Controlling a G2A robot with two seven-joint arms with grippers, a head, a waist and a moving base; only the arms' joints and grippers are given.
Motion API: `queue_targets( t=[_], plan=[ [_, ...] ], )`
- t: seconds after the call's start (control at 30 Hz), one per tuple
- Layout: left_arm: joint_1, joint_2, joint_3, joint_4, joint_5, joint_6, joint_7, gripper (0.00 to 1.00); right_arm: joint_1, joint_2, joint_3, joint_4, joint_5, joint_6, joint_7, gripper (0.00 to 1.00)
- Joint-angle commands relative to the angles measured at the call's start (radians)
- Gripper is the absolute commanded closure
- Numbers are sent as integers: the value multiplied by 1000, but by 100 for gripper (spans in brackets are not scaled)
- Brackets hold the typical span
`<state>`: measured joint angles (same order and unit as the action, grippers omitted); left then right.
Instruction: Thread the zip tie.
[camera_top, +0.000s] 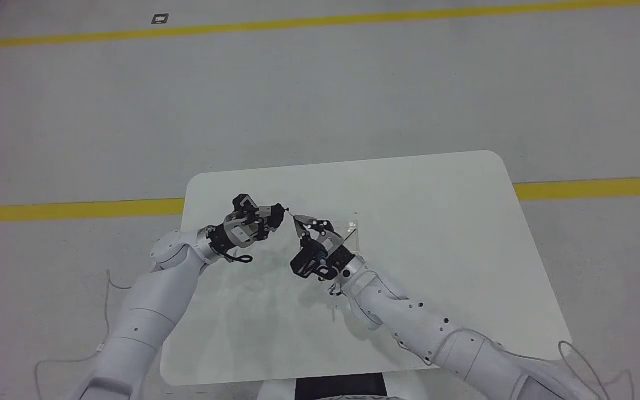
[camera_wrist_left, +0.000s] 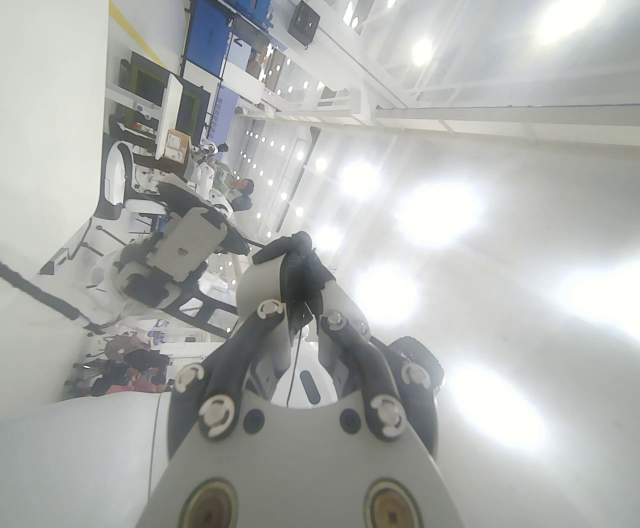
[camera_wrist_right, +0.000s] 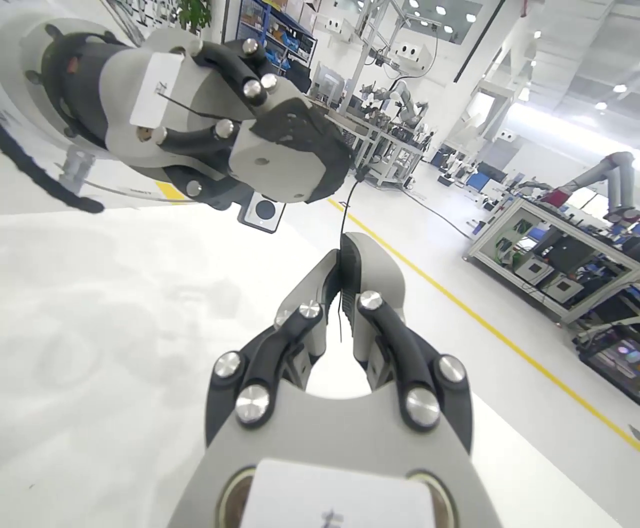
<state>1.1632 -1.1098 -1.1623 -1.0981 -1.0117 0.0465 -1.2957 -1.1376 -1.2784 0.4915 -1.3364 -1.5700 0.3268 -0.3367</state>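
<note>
Threading: my left gripper (camera_wrist_left: 300, 265) and right gripper (camera_wrist_right: 345, 252) are pinching the thin black plastic zip tie (camera_wrist_right: 346, 212), likely needing fine alignment next.

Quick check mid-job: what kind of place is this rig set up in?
Most likely a robotics lab or factory hall: yellow lines painted on a grey floor, framed workbenches loaded with equipment, and another robot arm in the background beyond the white table.
</note>
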Motion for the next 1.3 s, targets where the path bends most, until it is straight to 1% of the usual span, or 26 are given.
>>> queue_targets(
  t=[0.0, 0.1, 0.2, 0.4, 0.63, 0.83, 1.0, 1.27],
  plan=[
    [0, 0, 0, 0, 0, 0, 0, 100, 18, 9, -28, 2, 0, 13, 10, 100],
    [0, 0, 0, 0, 0, 0, 0, 100, 37, 20, -52, -1, 0, 13, 24, 100],
    [0, 0, 0, 0, 0, 0, 0, 100, 42, 29, -61, -6, 0, 13, 34, 100],
    [0, 0, 0, 0, 0, 0, 0, 100, 30, 39, -46, -21, 0, 13, 43, 100],
    [0, 0, 0, 0, 0, 0, 0, 100, -23, 47, 8, -40, 0, 13, 26, 100],
    [0, 0, 0, 0, 0, 0, 0, 100, -76, 59, 82, -51, 14, 11, 2, 100],
    [0, 0, 0, 0, 0, 0, 0, 100, -118, 69, 140, -63, 21, -8, -12, 100],
    [0, 0, 0, 0, 0, 0, 0, 100, -173, 80, 229, -85, 40, -17, -33, 100]
  ],
)
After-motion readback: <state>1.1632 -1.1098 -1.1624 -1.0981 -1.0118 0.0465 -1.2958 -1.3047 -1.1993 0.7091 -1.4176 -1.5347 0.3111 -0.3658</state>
